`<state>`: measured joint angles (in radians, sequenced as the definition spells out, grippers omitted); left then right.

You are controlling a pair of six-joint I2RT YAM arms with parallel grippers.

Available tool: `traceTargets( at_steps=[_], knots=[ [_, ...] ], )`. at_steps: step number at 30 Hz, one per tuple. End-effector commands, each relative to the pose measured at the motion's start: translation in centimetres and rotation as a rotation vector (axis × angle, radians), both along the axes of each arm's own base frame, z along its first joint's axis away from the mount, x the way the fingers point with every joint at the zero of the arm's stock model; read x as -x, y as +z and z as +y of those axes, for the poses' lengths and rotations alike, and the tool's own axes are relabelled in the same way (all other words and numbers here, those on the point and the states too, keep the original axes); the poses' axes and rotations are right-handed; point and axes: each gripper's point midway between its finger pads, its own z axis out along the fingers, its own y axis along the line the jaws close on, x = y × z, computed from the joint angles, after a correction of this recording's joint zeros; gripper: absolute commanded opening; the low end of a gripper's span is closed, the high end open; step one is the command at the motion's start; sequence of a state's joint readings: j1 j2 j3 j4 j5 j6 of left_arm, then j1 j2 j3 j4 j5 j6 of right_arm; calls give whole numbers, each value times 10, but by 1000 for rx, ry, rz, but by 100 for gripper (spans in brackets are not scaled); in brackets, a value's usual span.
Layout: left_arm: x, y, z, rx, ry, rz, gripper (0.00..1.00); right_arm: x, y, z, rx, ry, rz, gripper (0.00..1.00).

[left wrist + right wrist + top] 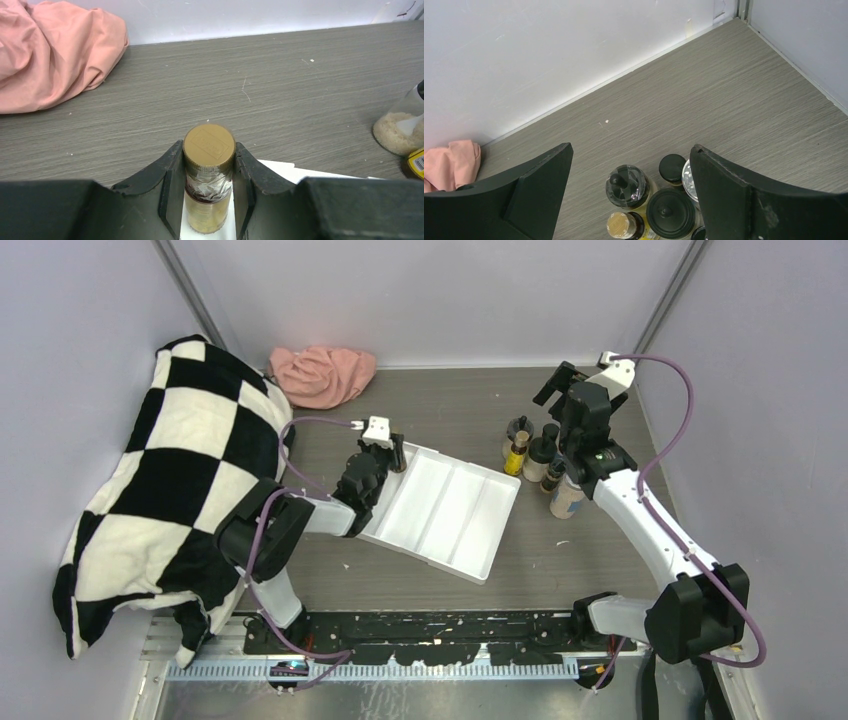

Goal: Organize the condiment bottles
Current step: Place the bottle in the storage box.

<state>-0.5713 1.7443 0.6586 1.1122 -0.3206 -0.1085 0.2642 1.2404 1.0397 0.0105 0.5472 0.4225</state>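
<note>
Two end effectors hang over the desk (560, 565): the left end effector (209, 150) clenches a brown-capped yellow bottle (209, 146) at the left corner of the white tray (450, 512), while farther right the right end effector (631, 149) hangs spread wide above the clustered condiment bottles (670, 210), a pink cloth (320, 375) beyond.

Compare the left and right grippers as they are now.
The left gripper is shut on a brown-capped bottle; the right gripper is open and empty. The left sits at the far corner of the white tray; the right hangs over the standing bottles. Both are black two-finger grippers.
</note>
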Motion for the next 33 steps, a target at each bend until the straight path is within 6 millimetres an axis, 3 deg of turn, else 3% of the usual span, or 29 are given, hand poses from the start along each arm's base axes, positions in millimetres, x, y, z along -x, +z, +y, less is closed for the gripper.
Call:
traceTargets(
  at_steps=[1,4,12,24,33],
  knots=[
    [1,37,-5,22,-6,-82,19,4,23,-2,-32,-3,-72,93],
    [3,37,-7,14,-12,-77,35,5,24,-2,-33,-2,-74,93],
    [7,38,-11,9,-21,-71,65,6,26,-1,-36,3,-75,93],
    [12,55,0,3,25,-97,77,4,29,1,-41,11,-76,93],
    [28,96,9,22,17,-151,83,6,32,-1,-35,5,-78,93]
  ],
)
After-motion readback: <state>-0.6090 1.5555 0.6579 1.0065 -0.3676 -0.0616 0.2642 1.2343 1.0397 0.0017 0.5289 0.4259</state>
